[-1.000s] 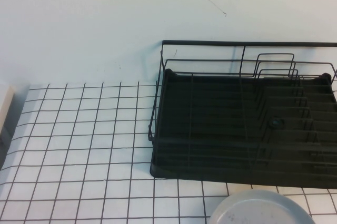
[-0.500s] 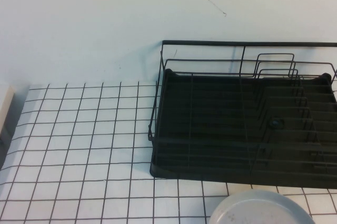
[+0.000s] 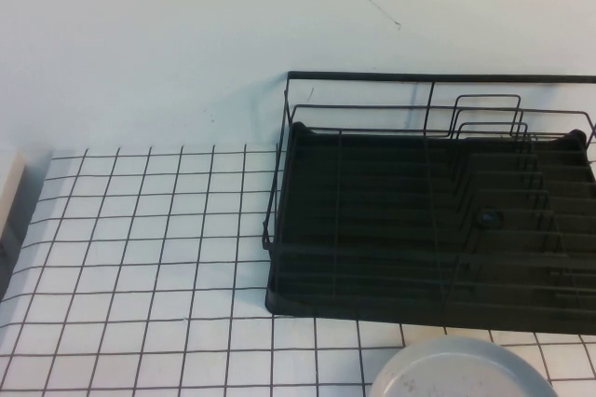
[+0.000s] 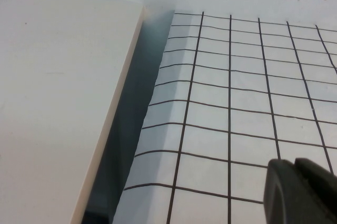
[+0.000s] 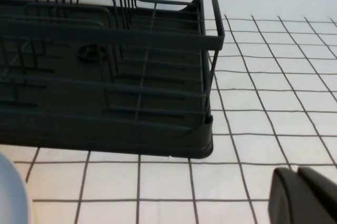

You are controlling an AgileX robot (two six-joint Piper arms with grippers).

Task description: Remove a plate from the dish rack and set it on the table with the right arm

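The pale grey plate (image 3: 461,371) lies flat on the gridded table (image 3: 140,266) just in front of the black dish rack (image 3: 428,220); its edge also shows in the right wrist view (image 5: 9,192). The rack (image 5: 105,77) holds no plates. Neither arm shows in the high view. My right gripper (image 5: 297,174) is shut and empty, low over the table beside the rack's corner, apart from the plate. My left gripper (image 4: 295,163) is shut and empty over the table near its left edge.
A cream-white board (image 4: 52,103) lies beside the table's left edge, with a dark gap between them; its corner shows in the high view (image 3: 7,183). A pale wall stands behind the rack.
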